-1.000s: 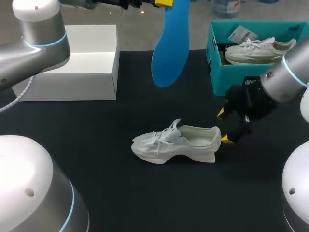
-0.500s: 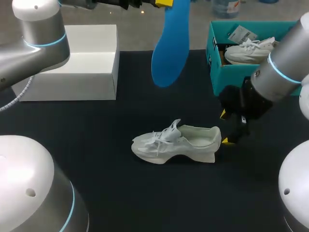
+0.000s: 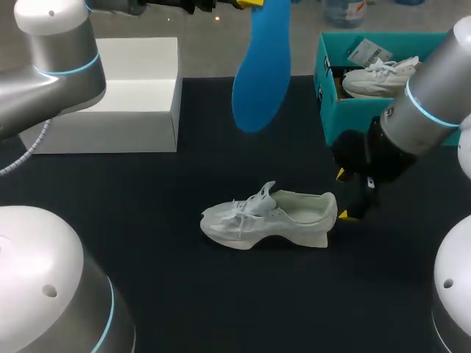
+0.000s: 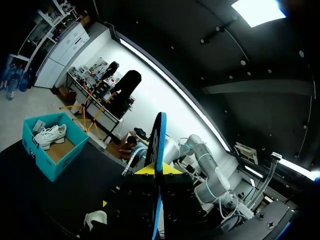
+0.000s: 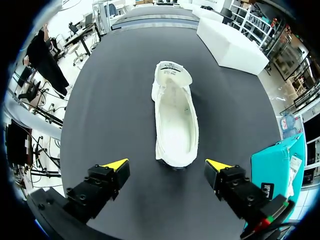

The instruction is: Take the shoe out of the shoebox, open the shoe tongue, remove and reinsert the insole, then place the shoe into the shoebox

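A white shoe lies on its sole mid-table, toe to the left, tongue lifted and its inside empty. High over the table's far side my left gripper is shut on the top end of a blue insole, which hangs down; the left wrist view shows the insole edge-on between the yellow tips. My right gripper is open just right of the shoe's heel, its fingertips spread wider than the heel and not touching it.
A teal shoebox with another white shoe inside stands at the back right, close behind my right arm. A white box sits at the back left. Bare black table lies in front of the shoe.
My right arm's forearm has swung up and inward, while its open gripper stayed by the heel. The left arm and insole have barely shifted.
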Controlling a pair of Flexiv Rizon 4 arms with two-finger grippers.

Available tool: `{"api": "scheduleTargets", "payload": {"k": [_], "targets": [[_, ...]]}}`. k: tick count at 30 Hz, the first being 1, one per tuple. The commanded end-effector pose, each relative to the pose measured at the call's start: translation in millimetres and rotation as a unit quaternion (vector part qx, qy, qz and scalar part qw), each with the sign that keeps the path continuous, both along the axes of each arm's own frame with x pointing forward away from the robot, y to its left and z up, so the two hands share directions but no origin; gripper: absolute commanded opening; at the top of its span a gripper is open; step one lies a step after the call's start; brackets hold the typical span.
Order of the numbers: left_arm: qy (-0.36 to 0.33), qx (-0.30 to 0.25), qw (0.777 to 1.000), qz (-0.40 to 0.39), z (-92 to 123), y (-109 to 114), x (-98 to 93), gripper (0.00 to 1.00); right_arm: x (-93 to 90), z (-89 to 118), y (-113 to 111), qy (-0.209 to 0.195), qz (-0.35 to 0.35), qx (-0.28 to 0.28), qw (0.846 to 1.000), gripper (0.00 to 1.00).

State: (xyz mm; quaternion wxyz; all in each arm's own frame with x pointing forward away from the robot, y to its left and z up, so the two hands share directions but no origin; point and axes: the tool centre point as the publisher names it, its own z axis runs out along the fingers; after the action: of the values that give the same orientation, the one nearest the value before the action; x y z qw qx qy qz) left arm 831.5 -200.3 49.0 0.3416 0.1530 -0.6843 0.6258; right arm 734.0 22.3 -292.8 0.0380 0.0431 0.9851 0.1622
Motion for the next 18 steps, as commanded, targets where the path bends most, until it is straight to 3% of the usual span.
{"api": "scheduleTargets", "payload": {"k": [1,6,11,18], "targets": [[0.002,0.005,1.000,0.002,1,1,0.7,0.00,-0.9,-1,1,-0.001,-0.001,-0.001,1.000,1.00],[0.002,0.005,1.000,0.002,1,1,0.7,0.00,8.6,4,8,0.014,-0.003,-0.011,1.000,1.00],[0.002,0.005,1.000,0.002,1,1,0.7,0.00,27.0,5,32,0.022,-0.002,-0.007,1.000,1.00],[0.002,0.005,1.000,0.002,1,1,0.7,0.00,42.6,-12,62,0.034,-0.019,-0.008,0.999,1.00]]}}
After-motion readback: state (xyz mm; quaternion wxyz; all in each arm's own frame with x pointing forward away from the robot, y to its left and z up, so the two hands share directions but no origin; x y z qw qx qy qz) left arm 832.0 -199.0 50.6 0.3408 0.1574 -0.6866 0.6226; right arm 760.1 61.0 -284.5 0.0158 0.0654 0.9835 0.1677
